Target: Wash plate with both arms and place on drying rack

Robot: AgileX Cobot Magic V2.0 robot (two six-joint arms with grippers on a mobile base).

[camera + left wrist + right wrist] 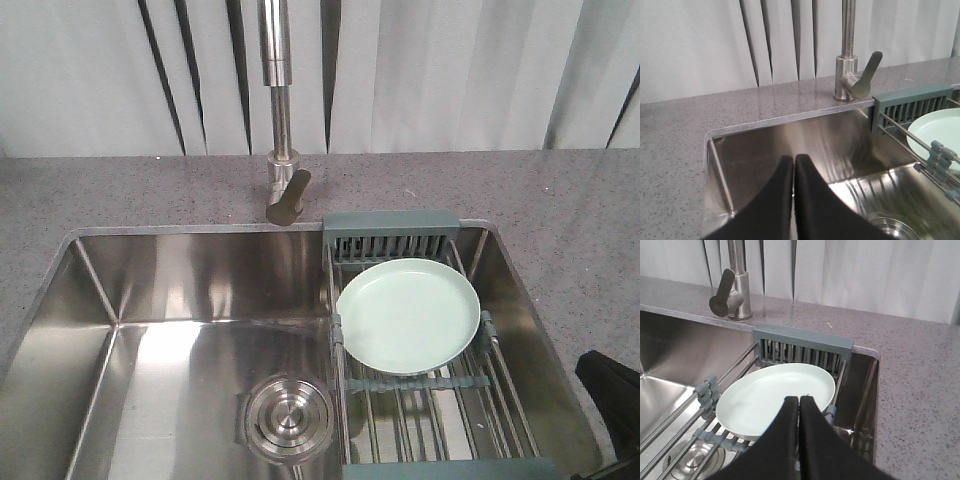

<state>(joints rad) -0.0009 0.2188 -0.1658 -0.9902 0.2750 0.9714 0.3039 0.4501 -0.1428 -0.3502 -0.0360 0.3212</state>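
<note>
From the front view, a pale mint-green plate [408, 315] lay flat on the drying rack [430, 390] spanning the right side of a steel sink [150, 350], below the faucet [277, 110]. The left wrist view showed the left gripper [794, 172] pressed closed, empty, over the basin. The right wrist view showed the right gripper [799, 412] likewise closed short of the plate.
</note>
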